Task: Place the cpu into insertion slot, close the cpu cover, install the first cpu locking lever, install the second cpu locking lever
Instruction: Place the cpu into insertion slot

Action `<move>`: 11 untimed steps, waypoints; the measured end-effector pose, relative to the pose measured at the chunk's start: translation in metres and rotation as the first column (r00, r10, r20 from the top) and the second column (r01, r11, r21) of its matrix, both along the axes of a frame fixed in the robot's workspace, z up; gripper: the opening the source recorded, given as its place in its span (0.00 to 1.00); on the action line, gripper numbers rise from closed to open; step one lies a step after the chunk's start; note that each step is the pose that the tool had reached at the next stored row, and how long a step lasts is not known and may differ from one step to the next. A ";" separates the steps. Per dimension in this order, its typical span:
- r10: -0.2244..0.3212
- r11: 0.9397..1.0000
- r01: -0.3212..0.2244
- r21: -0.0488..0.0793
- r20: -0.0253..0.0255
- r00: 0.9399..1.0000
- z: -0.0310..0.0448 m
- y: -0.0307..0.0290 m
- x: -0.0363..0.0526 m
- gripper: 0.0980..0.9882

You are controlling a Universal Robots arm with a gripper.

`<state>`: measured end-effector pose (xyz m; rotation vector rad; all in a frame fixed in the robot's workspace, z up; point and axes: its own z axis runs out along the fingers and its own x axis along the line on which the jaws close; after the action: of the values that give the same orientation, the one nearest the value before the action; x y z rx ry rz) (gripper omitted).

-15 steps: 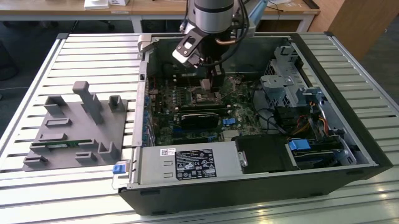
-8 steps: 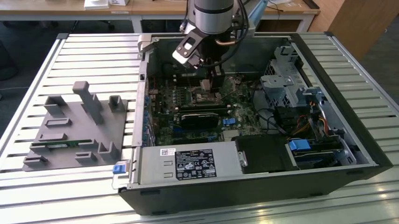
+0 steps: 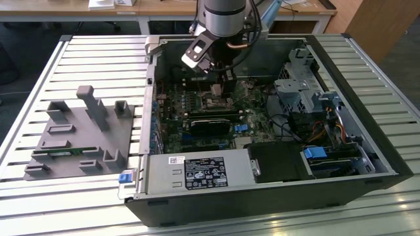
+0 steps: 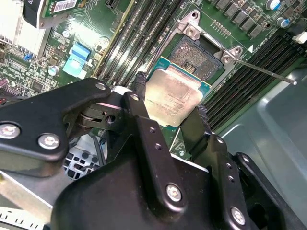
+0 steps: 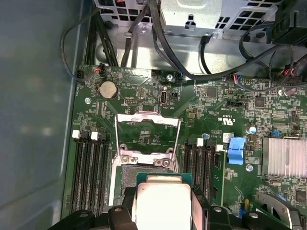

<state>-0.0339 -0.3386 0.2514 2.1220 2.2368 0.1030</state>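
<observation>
Right now the hand pinches the chip by two opposite edges, one black finger on each side, with its pale metal face up. The chip hangs above the socket, partly over it and apart from it; the socket's dark centre shows bare. In the first wrist view the chip sits between the fingers of the hand just beside the socket, and the cover, a thin silvery frame, is swung open on the far side of the socket. A thin metal locking lever sticks out from the socket's corner, unlatched. Long black memory slots run along both sides of the socket.

In the exterior view the arm reaches down into an open computer case lying on a slatted desk, with the hand low over the green circuit board. The case also holds a silver power supply box, a metal drive cage and bundled cables. On the exterior view's left, a grey holder with several slots stands on the desk; one slot holds a small green strip.
</observation>
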 end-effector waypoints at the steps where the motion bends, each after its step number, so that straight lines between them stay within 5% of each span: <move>1: 0.000 1.000 0.000 0.000 0.000 1.000 -0.0002 0.0000 0.0000 0.50; 11: 0.000 1.000 0.000 0.000 0.000 1.000 -0.0022 0.0000 0.0000 0.50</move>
<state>-0.0339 -0.3386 0.2492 2.1219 2.2367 0.1031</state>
